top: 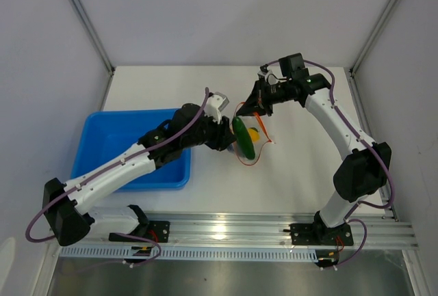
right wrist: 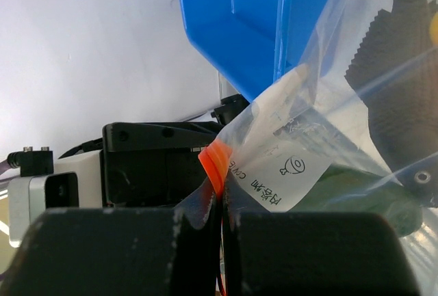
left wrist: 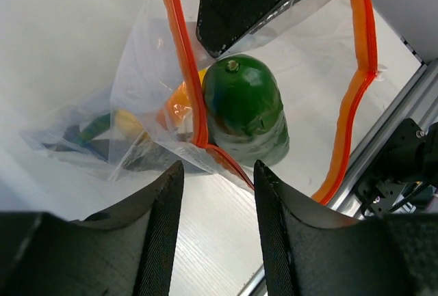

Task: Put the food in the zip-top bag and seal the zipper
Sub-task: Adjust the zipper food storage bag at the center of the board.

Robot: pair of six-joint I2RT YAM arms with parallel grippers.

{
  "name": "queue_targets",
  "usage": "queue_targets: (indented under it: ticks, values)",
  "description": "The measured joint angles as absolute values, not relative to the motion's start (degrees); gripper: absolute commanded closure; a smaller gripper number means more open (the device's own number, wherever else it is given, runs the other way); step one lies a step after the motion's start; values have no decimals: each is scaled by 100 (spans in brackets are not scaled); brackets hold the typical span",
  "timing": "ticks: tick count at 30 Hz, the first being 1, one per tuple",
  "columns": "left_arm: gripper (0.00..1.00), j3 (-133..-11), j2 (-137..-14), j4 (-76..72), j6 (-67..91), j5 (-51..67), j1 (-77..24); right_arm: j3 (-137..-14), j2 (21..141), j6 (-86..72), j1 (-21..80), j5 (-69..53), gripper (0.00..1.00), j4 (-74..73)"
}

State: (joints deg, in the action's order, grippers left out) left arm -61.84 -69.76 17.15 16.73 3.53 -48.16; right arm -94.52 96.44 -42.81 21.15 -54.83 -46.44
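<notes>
Nearest to my left wrist camera stands the left claw [left wrist: 219, 173]. Its jaws are apart with nothing between them, so I call it released. Just beyond its tips the green piece [left wrist: 243, 111] lies in the mouth of the zip-top bag [left wrist: 137, 98]. A yellow-orange piece [left wrist: 179, 104] sits deeper inside, behind the film. The right claw [right wrist: 222, 214] is clenched on the zipper [right wrist: 215, 163] and, as it seems, holds that edge up above the table [top: 301, 166], so the mouth makes an open loop.

I judge the foods to be light, hard, smooth plastic. They are rounded, so they may roll or slip, and it is better to take them across the middle. The bag is thin, clear, crinkly film, very soft, with no stiffness of its own. Only the orange-red strip looks firmer, and there I would take hold for the sealing. The blue tray [top: 116, 139] looks rigid.
</notes>
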Motion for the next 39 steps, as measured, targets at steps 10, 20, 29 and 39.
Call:
queue_targets:
  ticks: [10,20,29,39]
  values:
    - [71,-6928,-7644,2383,1831,469,-4812,-9452,9644,-4248,2112,-5441,100,-4644]
    - [99,-7660,-8313,3151,2010,1092,-4584,-9452,9644,-3824,2115,-5004,100,-4993]
    - [100,-7660,-8165,3214,2016,1914,-4480,-9874,9644,-3105,2115,-3870,100,-5815]
    - [100,-7585,-7109,2799,2252,2423,-4381,-10252,9572,-2412,2276,-2611,100,-6093]
